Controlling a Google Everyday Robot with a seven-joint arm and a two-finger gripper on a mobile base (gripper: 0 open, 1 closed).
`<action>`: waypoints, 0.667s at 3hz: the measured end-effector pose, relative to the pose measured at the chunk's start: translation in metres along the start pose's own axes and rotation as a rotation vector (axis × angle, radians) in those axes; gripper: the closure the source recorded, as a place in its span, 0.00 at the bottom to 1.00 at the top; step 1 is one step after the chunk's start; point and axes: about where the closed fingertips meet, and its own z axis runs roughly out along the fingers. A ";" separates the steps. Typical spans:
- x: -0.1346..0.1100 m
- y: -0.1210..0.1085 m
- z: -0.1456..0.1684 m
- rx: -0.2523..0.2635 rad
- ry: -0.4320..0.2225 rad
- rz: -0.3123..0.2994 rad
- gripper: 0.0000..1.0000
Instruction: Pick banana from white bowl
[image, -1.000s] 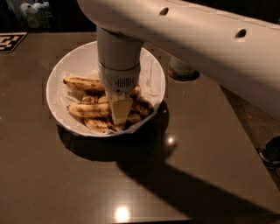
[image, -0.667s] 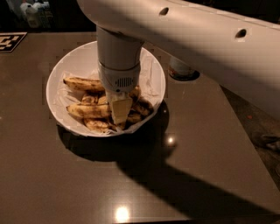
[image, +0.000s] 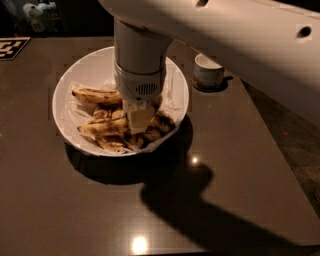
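The white bowl (image: 67, 82) sits on the dark table, lined with crumpled white paper and holding several brown-mottled bananas. The long, nearly straight banana (image: 102, 128) lies across the bowl's middle, its right part hidden under my gripper. A second long banana (image: 96, 95) lies behind it, and short stubby ones (image: 112, 145) lie at the front. My gripper (image: 139, 120) points straight down into the bowl and is down among the bananas, on the long banana's right part. The wrist hides the contact.
A small white mug (image: 208, 71) stands on the table just right of the bowl, under my forearm (image: 240, 35). The table's right edge (image: 272, 130) runs diagonally, with floor beyond. A marker tag (image: 11, 47) lies at the far left corner.
My gripper has risen slightly in the bowl. The upper arm has shifted, and the mug shows more fully. The long banana has shifted and tilted.
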 end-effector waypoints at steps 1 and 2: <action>-0.003 0.005 -0.025 0.045 -0.018 -0.015 1.00; -0.006 0.018 -0.054 0.090 -0.062 -0.038 1.00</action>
